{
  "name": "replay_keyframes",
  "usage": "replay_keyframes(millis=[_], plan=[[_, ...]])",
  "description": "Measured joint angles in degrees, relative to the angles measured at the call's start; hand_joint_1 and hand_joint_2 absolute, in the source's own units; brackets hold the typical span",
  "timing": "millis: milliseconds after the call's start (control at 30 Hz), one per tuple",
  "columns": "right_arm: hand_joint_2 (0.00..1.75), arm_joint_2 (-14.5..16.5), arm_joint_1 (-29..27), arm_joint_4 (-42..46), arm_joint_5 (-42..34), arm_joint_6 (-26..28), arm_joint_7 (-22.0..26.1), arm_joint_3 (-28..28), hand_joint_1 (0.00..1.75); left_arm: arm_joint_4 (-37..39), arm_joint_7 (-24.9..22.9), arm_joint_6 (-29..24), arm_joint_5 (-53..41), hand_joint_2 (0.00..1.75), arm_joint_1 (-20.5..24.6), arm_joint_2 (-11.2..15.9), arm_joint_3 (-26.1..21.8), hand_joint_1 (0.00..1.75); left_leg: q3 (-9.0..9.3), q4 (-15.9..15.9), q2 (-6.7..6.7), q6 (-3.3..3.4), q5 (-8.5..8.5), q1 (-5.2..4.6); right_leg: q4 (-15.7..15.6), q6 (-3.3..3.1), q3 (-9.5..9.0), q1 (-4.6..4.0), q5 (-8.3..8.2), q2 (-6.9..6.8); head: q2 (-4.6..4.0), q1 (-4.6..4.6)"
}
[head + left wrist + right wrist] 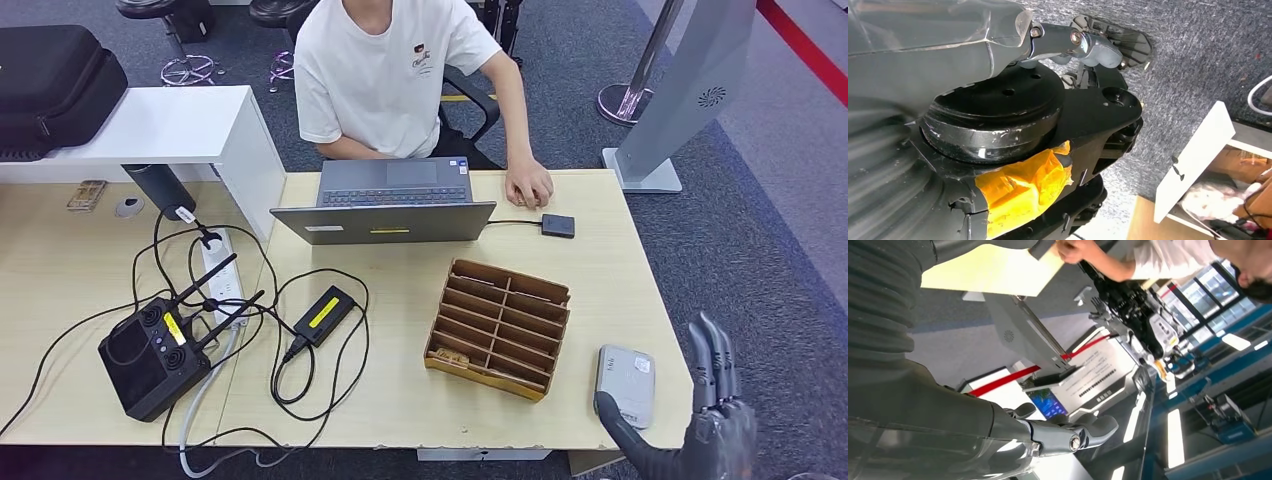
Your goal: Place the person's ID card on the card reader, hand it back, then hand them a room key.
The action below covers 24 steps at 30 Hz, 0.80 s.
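Pale wooden table (620,280) on grey carpet (780,250), white cabinet (190,125) beside.

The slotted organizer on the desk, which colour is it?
Brown, like cardboard or wood: the organizer shows best in the head view.

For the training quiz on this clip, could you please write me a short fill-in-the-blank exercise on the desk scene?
1. The grey card reader lies on the table to the ____ of the wooden organizer.
2. The right hand holds ____.
3. The person's hand rests beside the open ____.

Missing words: right; nothing; laptop
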<state>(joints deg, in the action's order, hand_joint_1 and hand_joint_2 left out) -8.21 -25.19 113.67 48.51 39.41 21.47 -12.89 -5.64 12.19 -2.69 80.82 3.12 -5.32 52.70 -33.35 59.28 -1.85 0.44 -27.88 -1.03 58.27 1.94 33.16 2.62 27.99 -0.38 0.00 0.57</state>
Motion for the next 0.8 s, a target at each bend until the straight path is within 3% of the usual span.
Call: replay_keyframes(millis=[200,500,800], plan=[[1.75,0.9,-2.3,-1.0,0.0,0.1,-1.4,-3.4,0.0,0.0,0.1,-0.1,0.3,1.75,0.0,0.0,0.0,0.0,0.02,0.0,0.03,-0.01,0.0,0.01,0.0,-0.01,0.0,-0.01,-0.01,0.04,0.0,0.0],[1.75,4.4,-0.7,-11.6,2.7,0.2,-1.6,-6.0,0.0,0.0,-0.7,-0.1,-0.2,1.75,0.1,0.0,0.0,0.0,0.04,0.0,0.03,-0.01,0.01,0.01,0.0,-0.01,-0.03,-0.01,-0.01,0.03,0.0,0.0],[1.75,5.9,0.4,-15.7,2.5,0.1,-1.3,-6.4,0.0,0.0,-0.9,-0.2,-0.3,1.75,0.1,0.0,0.0,0.0,0.04,0.0,0.03,-0.01,0.01,0.01,0.0,-0.01,-0.03,-0.01,-0.01,0.04,0.0,0.01]])
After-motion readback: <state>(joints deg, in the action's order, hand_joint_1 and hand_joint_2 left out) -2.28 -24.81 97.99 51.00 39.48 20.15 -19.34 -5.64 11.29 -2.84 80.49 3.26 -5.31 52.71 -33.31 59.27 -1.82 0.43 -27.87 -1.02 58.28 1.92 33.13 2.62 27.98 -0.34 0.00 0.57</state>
